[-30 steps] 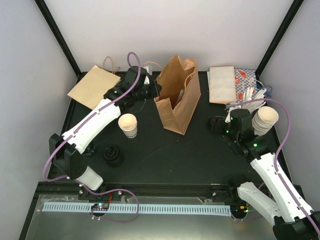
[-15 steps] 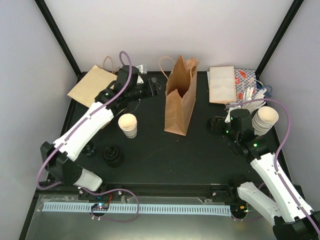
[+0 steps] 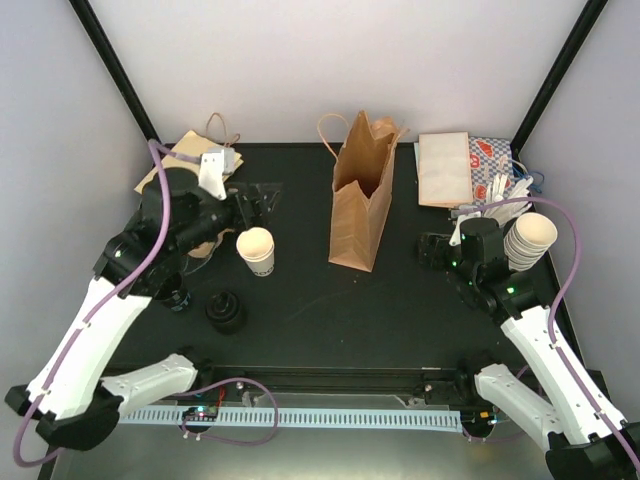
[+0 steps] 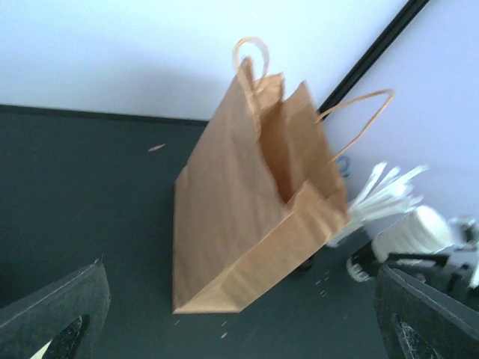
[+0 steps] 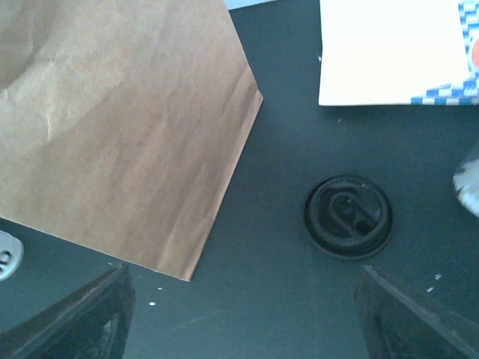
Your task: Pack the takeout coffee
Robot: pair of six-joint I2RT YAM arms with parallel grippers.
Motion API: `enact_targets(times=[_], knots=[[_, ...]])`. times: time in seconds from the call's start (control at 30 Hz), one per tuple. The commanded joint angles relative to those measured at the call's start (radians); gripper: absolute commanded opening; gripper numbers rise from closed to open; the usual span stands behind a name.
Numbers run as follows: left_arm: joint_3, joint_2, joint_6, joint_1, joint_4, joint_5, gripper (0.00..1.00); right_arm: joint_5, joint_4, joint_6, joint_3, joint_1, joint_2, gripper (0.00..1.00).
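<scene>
- top external: takeout coffee upright on table, left of paper bag, not inside.
- left gripper just beyond it, fingers spread wide, empty.
- right gripper looks spread, tips barely visible, empty.

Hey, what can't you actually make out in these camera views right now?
- Inside the bag: the opening is dark in the top view and blurred in the left wrist view.
- Print on the cup: too small to read in the top view.
- Lid: clear in the right wrist view, hidden under the right gripper in the top view.
</scene>
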Motion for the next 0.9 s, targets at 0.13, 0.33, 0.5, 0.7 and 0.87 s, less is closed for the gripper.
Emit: enact_targets(times=[0.13,0.33,0.5,0.7,0.87], knots=[[-0.177,-0.133,0.072,0.015,-0.237,-0.133,0.99,-0.002,0.011,0.006,-0.01,0.003,-0.015,1.0],[-0.278,-0.18,0.065,0.025,-0.282,-0.163,0.99,0.008,-0.001,0.013,-0.007,0.004,-0.016,1.0],[-0.352,-0.168,0.072,0.036,-0.27,-0.165,0.99,0.023,-0.003,0.024,-0.015,0.003,-0.018,1.0],[-0.388,-0.07,0.085,0.045,-0.236,-0.18,0.99,0.014,0.007,0.028,-0.025,0.004,-0.014,1.0],[-0.383,0.039,0.121,0.071,-0.203,-0.178,0.93,0.004,0.007,0.014,-0.025,0.004,-0.014,1.0]])
